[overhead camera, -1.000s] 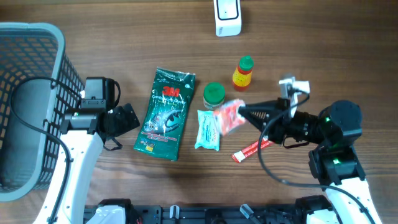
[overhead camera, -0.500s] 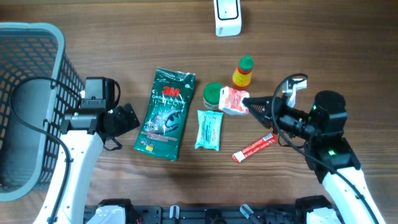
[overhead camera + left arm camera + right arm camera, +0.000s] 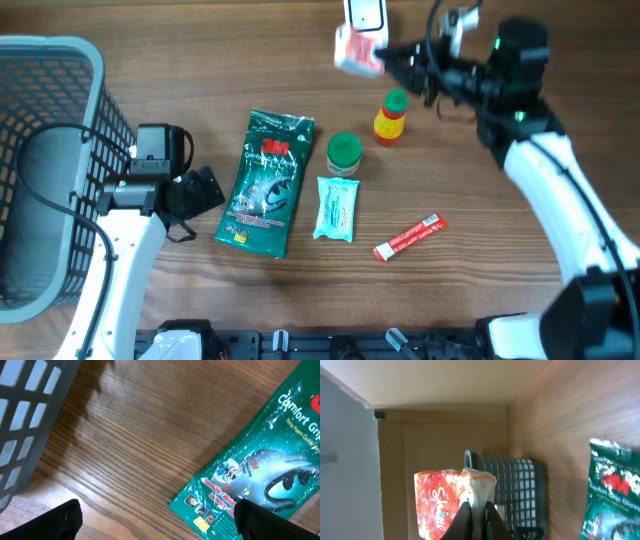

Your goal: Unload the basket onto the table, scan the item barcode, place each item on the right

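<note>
Packet [image 3: 355, 50] raised, seemingly before scanner [image 3: 372, 12]

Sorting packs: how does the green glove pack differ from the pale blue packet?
The green glove pack is far larger than the pale blue packet. The glove pack is dark and lies slanted; the blue packet is light and lies straighter. Both lie flat on the table, ungripped.

Left claw [image 3: 160, 527] gapes above the table [image 3: 145, 435], glove packet [image 3: 260, 470] and grey basket [image 3: 30, 415].
</note>
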`<state>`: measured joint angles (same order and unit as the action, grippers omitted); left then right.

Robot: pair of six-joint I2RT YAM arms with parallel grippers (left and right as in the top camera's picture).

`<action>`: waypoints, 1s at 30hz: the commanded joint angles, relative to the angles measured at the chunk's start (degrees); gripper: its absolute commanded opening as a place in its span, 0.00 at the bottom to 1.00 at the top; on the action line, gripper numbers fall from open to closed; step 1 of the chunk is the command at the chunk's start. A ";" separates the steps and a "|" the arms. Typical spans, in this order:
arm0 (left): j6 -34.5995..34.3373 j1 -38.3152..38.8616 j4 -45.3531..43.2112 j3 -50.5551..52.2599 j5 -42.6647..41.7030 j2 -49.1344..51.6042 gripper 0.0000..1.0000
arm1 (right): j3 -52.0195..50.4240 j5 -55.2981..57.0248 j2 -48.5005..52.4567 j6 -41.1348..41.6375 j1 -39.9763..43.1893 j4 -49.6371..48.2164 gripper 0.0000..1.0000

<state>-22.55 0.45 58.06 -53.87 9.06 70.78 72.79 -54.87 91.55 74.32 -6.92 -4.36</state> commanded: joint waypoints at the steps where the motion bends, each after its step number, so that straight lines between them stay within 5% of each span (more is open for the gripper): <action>1: 1.14 -0.35 -0.02 0.42 -0.50 -0.70 1.00 | 11.47 -2.64 11.23 -1.11 3.21 1.31 0.05; 9: 1.14 -0.35 -0.02 0.42 -0.50 -0.70 1.00 | 33.55 -6.80 38.16 5.68 4.37 -0.11 0.05; 30: 1.16 -0.35 -0.02 0.42 -0.50 -0.70 1.00 | 33.55 12.94 48.94 33.73 1.20 -4.07 0.05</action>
<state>-22.52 0.45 58.04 -53.82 8.84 70.74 104.84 -44.80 139.79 102.78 -5.96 -7.86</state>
